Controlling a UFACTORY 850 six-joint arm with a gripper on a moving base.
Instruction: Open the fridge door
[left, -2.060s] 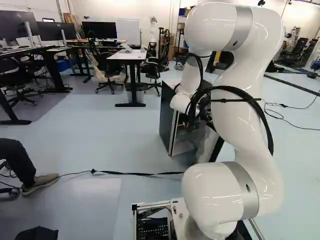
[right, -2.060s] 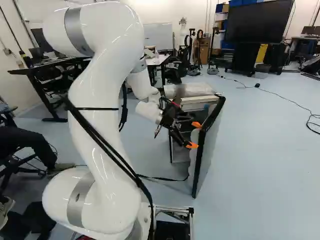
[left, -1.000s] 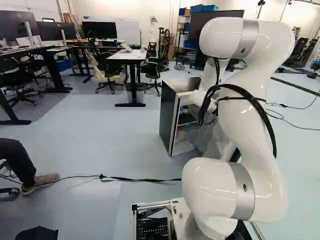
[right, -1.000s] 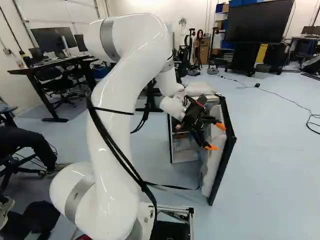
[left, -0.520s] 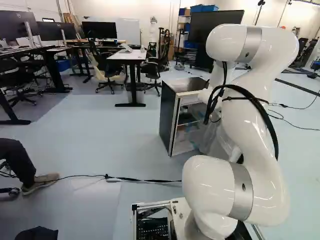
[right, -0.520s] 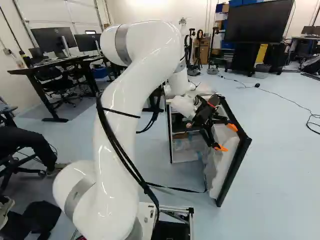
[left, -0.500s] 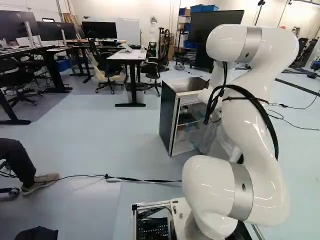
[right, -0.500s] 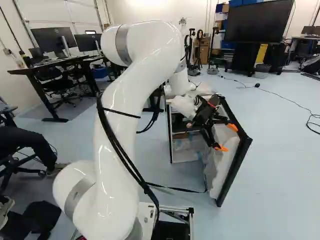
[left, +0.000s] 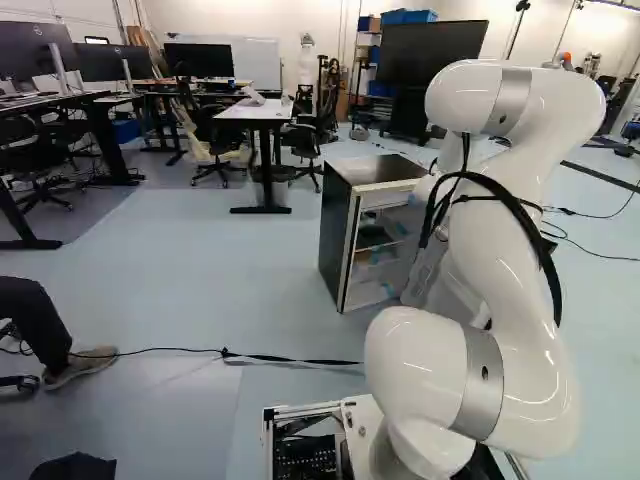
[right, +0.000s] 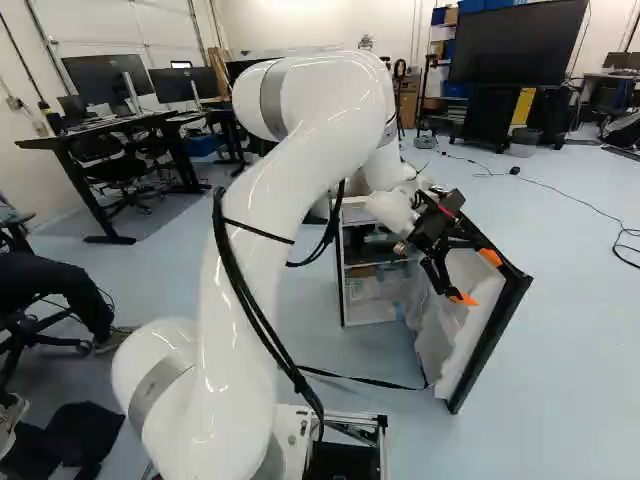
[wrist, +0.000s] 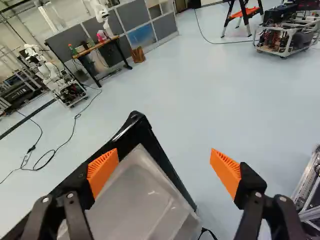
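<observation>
In the right base view my gripper (right: 476, 278) is at the inner side of the fridge door (right: 494, 345), near its upper part. The door stands swung out wide, its pale lining and black frame showing. Shelves inside the fridge (right: 372, 292) are visible. The dark side of the fridge (left: 338, 240) faces the left base view, where the arm hides the gripper. In the wrist view the gripper (wrist: 164, 171) is open, fingers far apart. One orange pad (wrist: 103, 171) overlaps the door's black edge; the other (wrist: 225, 172) appears over floor. Contact with the door cannot be told.
A black strap (left: 290, 359) crosses the floor in front of the fridge. A white table (left: 262, 112) and chairs stand farther back. The wrist view shows another robot (wrist: 52, 77), a wheeled metal frame (wrist: 285, 39) and a ladder (wrist: 243, 15) far off.
The arm and gripper have moved rightward in both base views. The door has swung farther out from the fridge, and the floor strap has shifted with it. The base has stayed still.
</observation>
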